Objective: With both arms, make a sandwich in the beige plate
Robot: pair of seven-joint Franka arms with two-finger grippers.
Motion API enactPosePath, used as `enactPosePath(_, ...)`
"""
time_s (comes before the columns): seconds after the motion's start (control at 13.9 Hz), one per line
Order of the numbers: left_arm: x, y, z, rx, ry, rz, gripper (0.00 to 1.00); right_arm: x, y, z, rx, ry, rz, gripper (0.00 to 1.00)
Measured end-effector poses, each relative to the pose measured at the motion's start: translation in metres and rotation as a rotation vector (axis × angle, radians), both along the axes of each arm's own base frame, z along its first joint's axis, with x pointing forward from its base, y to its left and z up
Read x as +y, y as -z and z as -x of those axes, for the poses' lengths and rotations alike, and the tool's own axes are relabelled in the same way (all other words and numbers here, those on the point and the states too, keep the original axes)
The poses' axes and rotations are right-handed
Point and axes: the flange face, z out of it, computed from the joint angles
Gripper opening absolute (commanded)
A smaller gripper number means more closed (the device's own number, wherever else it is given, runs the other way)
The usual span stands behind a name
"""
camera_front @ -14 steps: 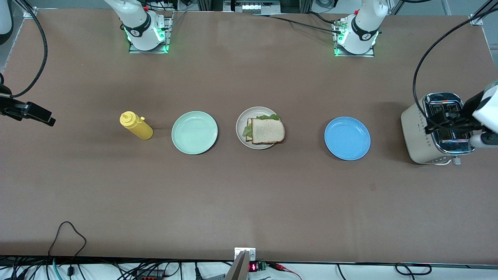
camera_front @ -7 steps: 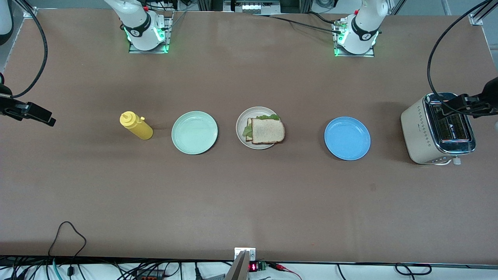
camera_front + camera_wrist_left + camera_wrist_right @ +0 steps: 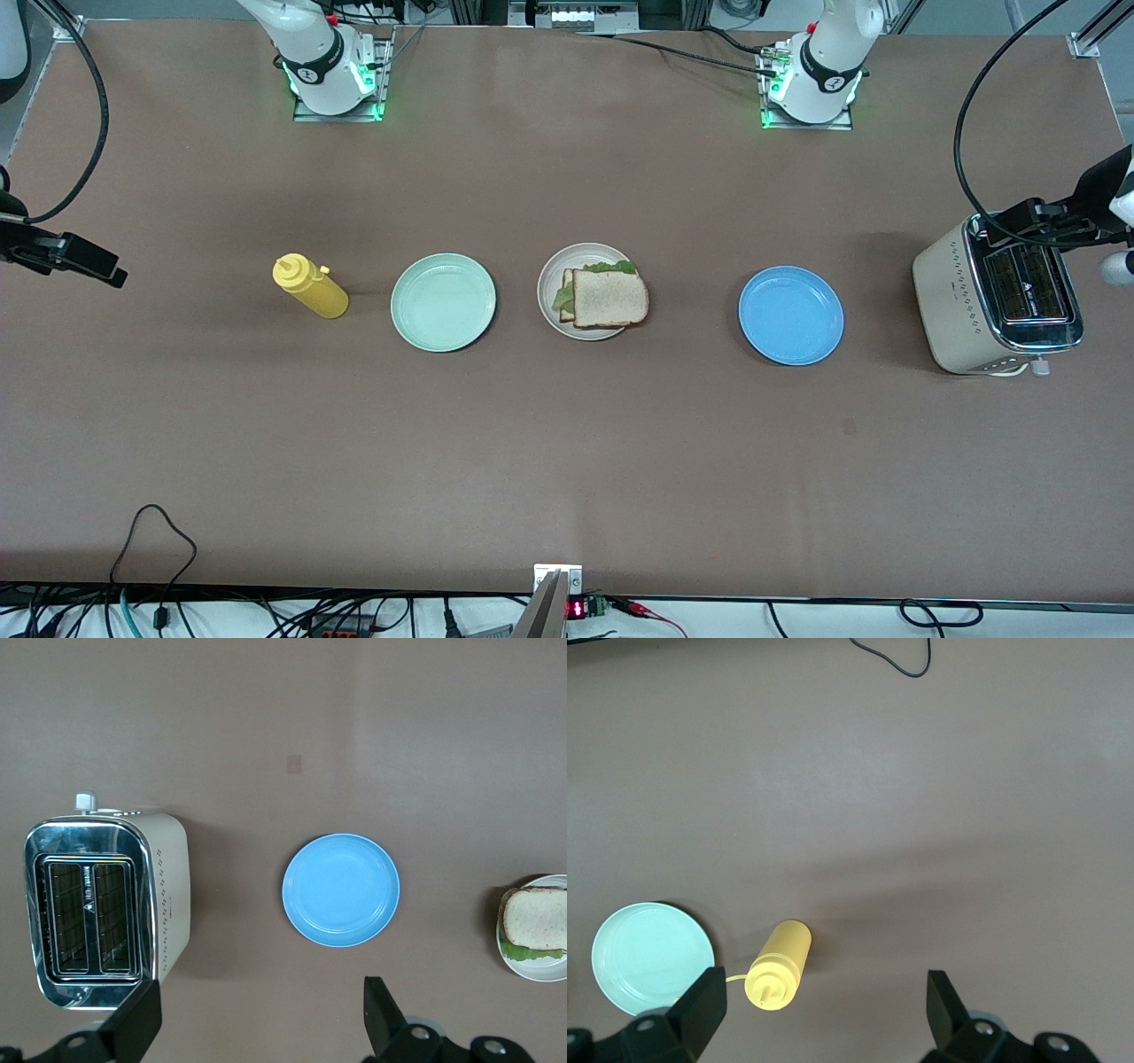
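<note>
The sandwich lies assembled on the beige plate, which I take as the landmark: two toast slices stacked with ruffled lettuce showing at the edges, the top slice shifted so that its corner overhangs the plate's rim on the side toward the left arm's end of the table. By the look of it the stack is light, soft and loose: the bread would dent under a hard pinch, the lettuce is slick, and the layers could slide apart, so any correction is best made by a gentle squeeze across the crust edges of both slices at once, or by a nudge on the top slice alone. From the plate toward the left arm's end sits the blue plate, and past it the toaster; toward the right arm's end sit the mint green plate and then the yellow squeeze bottle. The left gripper hangs high over the toaster's end, pointing straight down at the table, jaws spread wide and empty. The right gripper hangs over the table's edge past the yellow bottle, likewise turned downward with jaws wide and nothing between them. Both arms are well apart from the sandwich, and the build looks finished.
</note>
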Motion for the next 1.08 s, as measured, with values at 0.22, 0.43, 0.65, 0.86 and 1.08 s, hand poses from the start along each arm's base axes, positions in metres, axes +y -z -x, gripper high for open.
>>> enactPosePath(0.22, -0.003, 0.0, 0.005, -0.01, 0.003, -0.003, 1.0, 0.0, 0.0, 0.0, 0.0, 0.0, 0.0, 1.0)
enactPosePath(0.43, -0.002, 0.003, 0.016, -0.021, 0.002, -0.006, 1.0, 0.0, 0.0, 0.0, 0.0, 0.0, 0.0, 1.0)
enactPosePath(0.65, -0.003, 0.003, 0.03, -0.013, 0.003, -0.007, 1.0, 0.0, 0.0, 0.0, 0.0, 0.0, 0.0, 1.0)
enactPosePath(0.86, -0.004, 0.005, 0.043, -0.003, 0.004, -0.008, 1.0, 0.0, 0.0, 0.0, 0.0, 0.0, 0.0, 1.0)
enactPosePath(1.08, -0.004, 0.005, 0.046, -0.001, 0.005, -0.008, 1.0, 0.0, 0.0, 0.0, 0.0, 0.001, 0.0, 1.0)
